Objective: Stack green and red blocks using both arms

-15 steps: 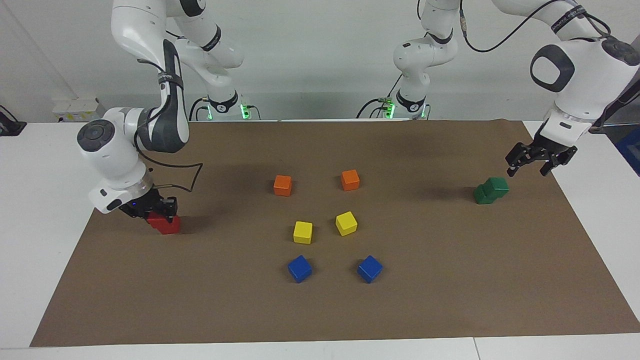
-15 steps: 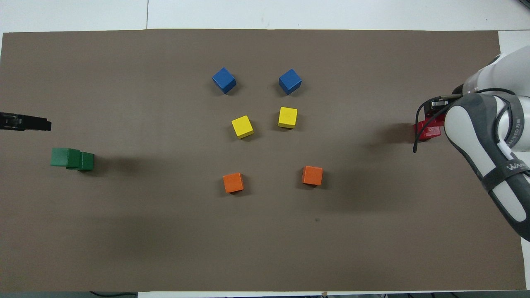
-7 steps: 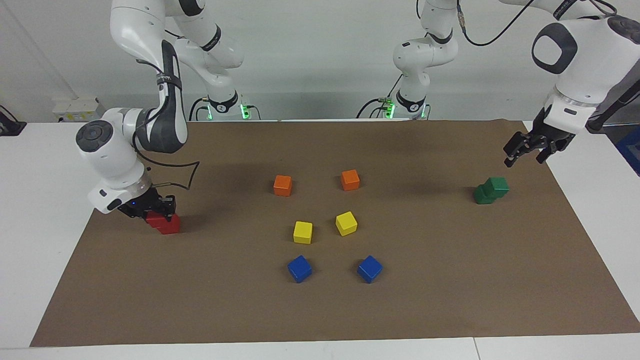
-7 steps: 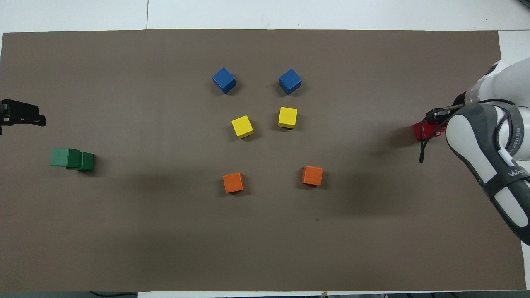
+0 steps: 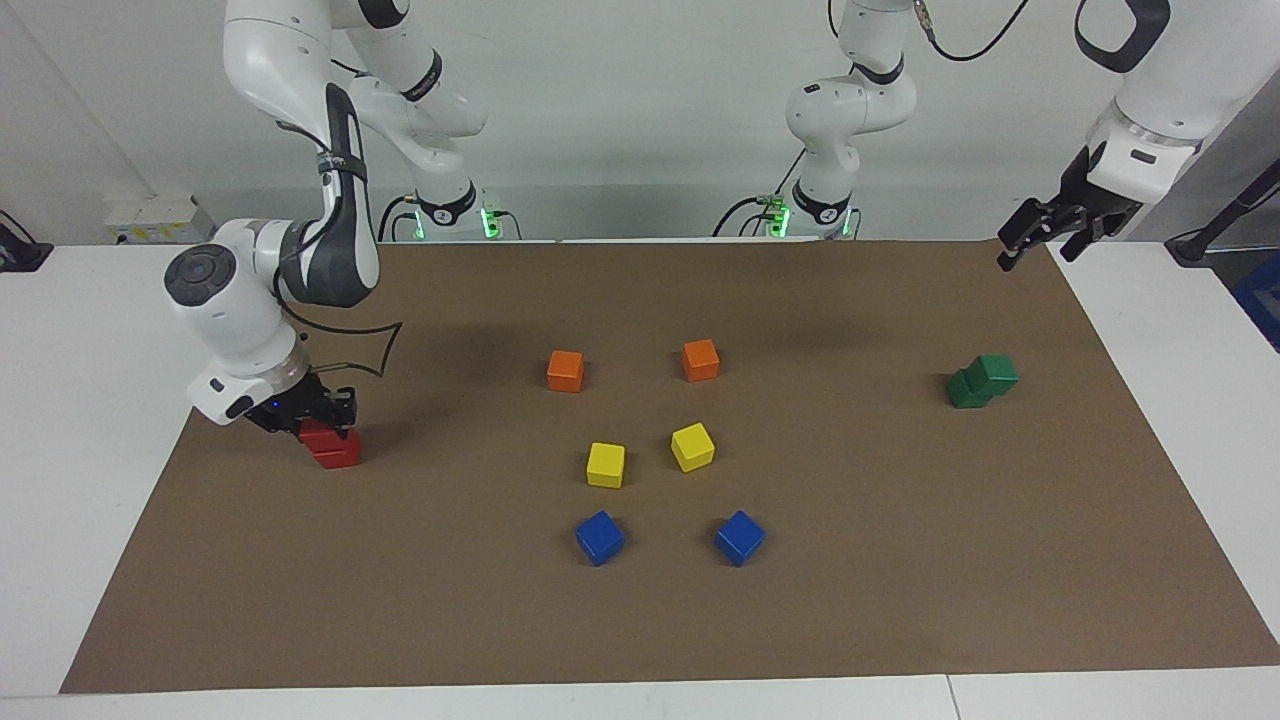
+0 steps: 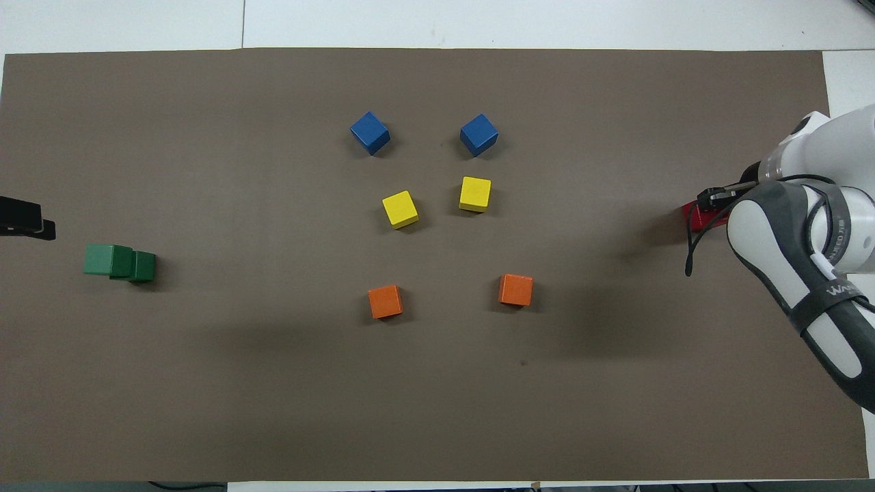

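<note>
Green stack: built, upper cube overhanging the lower, standing at the left arm's end of the desk. The left gripper is raised above the mat's left edge, empty, fingers released. Red stack: upper cube sits on the lower at the right arm's end. The right gripper is on that upper cube; whether its fingers are clenched cannot be told. Judged remaining: release and withdrawal. In the overhead view the right arm hides most of the red stack.

Six loose cubes crowd mid-mat; wide bare lanes flank them
</note>
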Robot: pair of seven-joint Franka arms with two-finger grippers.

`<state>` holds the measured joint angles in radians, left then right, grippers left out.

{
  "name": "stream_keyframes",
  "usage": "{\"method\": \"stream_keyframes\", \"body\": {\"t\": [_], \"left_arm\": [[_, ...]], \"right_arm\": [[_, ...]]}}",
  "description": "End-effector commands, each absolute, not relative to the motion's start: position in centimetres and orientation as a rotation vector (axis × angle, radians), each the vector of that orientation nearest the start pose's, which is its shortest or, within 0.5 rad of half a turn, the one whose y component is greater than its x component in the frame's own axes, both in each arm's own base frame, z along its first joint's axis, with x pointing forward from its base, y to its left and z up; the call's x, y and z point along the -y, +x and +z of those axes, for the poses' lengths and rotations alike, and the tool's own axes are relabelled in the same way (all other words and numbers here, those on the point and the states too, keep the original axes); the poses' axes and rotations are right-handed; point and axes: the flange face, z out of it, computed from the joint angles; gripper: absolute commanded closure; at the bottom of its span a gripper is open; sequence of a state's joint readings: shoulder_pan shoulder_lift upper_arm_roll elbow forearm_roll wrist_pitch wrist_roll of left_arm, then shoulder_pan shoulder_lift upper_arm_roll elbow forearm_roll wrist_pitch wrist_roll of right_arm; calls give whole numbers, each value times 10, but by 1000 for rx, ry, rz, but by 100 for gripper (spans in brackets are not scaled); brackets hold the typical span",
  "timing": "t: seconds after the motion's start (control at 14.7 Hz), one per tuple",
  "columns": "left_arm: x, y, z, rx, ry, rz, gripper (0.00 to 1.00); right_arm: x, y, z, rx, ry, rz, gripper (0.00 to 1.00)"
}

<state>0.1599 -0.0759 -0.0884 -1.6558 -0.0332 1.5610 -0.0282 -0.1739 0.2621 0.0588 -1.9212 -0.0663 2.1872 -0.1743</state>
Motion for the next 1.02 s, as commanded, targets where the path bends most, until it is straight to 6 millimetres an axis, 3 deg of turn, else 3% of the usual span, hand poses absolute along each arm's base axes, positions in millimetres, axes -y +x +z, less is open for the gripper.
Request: {"method": "stream_keyframes", "body": {"t": [0.0,0.41,0.95], "left_arm": [[-19,524,623,127,-3163,27,0],[-4,524,624,63,-3118,31,0],[-4,522,628,70,-3119,38,0]], "right_arm": [[76,595,361,196,-3172,-24,100],[77,593,356,194,-3171,-29,100],[85,594,356,185,-3174,-50,100]]}}
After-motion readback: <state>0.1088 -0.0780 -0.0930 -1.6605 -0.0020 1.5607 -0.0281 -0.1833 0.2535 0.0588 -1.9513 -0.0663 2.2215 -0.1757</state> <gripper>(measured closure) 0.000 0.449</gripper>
